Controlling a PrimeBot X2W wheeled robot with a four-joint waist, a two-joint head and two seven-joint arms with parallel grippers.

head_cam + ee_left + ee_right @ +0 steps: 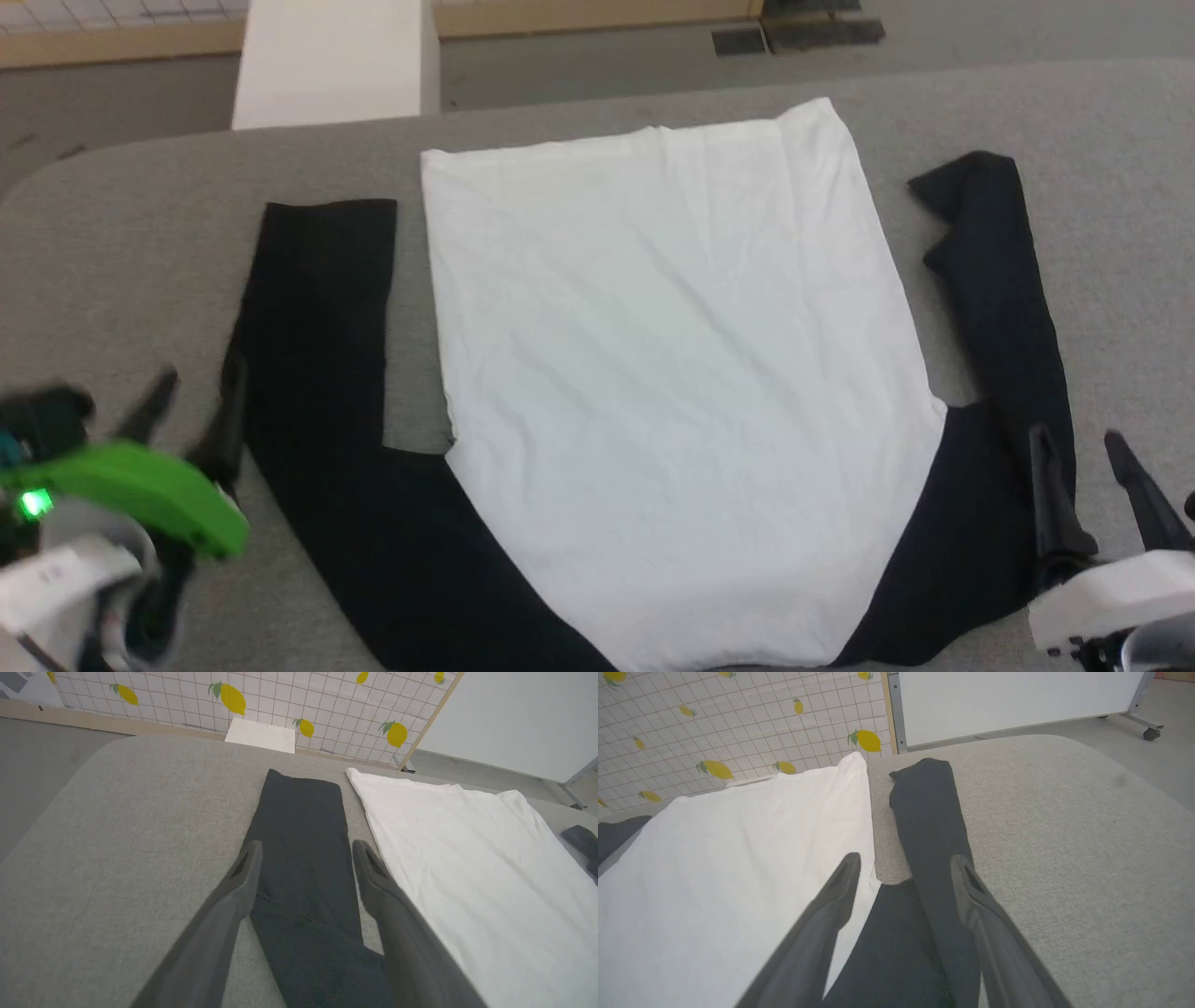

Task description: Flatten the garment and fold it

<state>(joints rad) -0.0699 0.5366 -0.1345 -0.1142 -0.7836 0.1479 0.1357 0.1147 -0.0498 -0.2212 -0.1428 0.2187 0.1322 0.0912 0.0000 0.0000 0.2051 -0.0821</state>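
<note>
Head view: left gripper (203, 373) and right gripper (1074, 435) nearest, fingers spread, nothing held, one at each black sleeve. Garment (672, 373) lies flat on grey table (140, 233), white body smooth, sleeves alongside, far right cuff (962, 187) kinked. Flattening looks nearly done; folding not yet begun.

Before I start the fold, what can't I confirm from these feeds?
Garment collar: cut off by the head view's bottom edge.
Left hand: blurred in head view; its exact height above the left sleeve is unclear.
Right sleeve cuff: bunched; right wrist view cannot show what is folded under.
</note>
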